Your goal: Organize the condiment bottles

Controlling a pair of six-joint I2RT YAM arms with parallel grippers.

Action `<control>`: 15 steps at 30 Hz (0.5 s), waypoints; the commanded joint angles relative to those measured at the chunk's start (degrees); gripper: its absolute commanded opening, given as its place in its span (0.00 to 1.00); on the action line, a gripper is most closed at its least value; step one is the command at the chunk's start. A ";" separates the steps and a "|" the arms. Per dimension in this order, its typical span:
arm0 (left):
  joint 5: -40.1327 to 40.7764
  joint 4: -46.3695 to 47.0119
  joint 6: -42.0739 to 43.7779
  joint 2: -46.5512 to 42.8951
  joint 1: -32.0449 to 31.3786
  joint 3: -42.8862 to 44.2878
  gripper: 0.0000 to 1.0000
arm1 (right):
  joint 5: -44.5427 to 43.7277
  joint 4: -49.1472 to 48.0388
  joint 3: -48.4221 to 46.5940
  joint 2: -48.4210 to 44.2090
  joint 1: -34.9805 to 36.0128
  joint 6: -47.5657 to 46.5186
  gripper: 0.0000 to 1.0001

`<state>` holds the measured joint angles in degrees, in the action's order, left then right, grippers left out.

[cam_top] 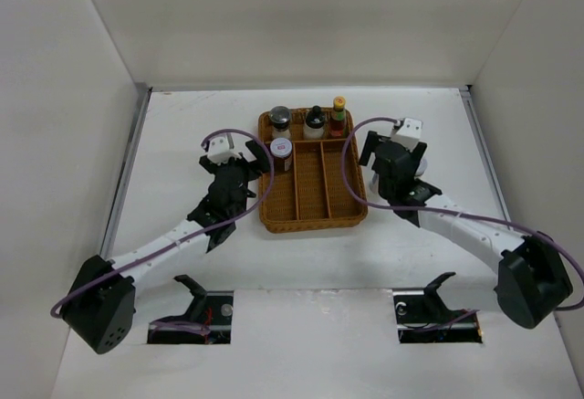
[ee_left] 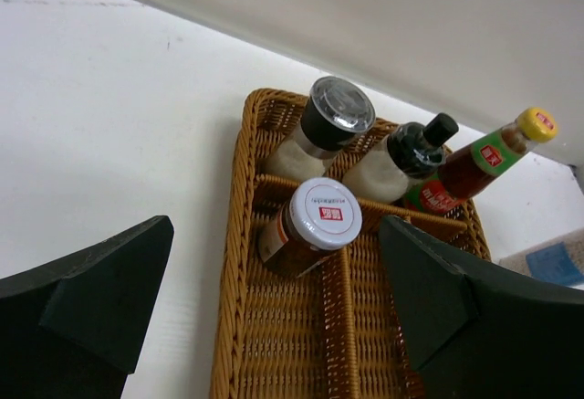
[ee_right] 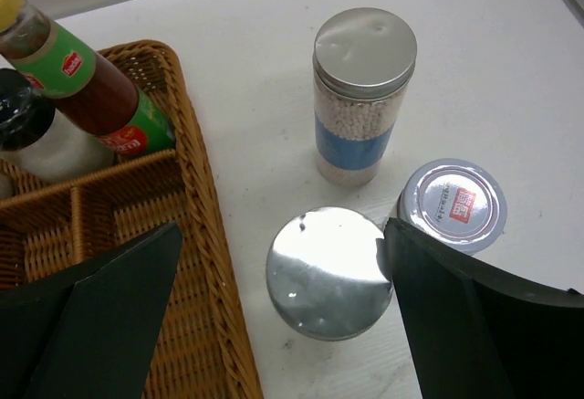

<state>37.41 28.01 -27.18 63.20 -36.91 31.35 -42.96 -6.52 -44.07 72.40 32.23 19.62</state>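
Hovering over the desk (ee_right: 474,52) just right of the wicker tray (ee_right: 196,189), the right gripper (ee_right: 278,326) is the nearer arm to the bottles not yet placed; its fingers (ee_right: 100,326) are spread wide, and the silver-lidded jar (ee_right: 328,271) stands upright directly below, between them; the blue-banded cylinder (ee_right: 360,98) stands just beyond; a red-labelled jar (ee_right: 453,205) crowds the right finger, a likely snag; the wrist pitches downward; the left gripper (ee_left: 274,271), fingers also apart, faces the white-lidded jar (ee_left: 315,221) inside the tray, near the silver-and-black-capped shaker.
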 commanded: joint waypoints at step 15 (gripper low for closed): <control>-0.85 2.40 -1.56 -2.64 -0.23 -2.44 1.00 | 1.82 3.36 1.71 2.04 -1.60 4.20 1.00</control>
<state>36.91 28.05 -27.94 62.48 -36.91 29.69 -44.05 -3.33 -42.52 72.73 31.48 21.39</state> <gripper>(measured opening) 0.997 0.998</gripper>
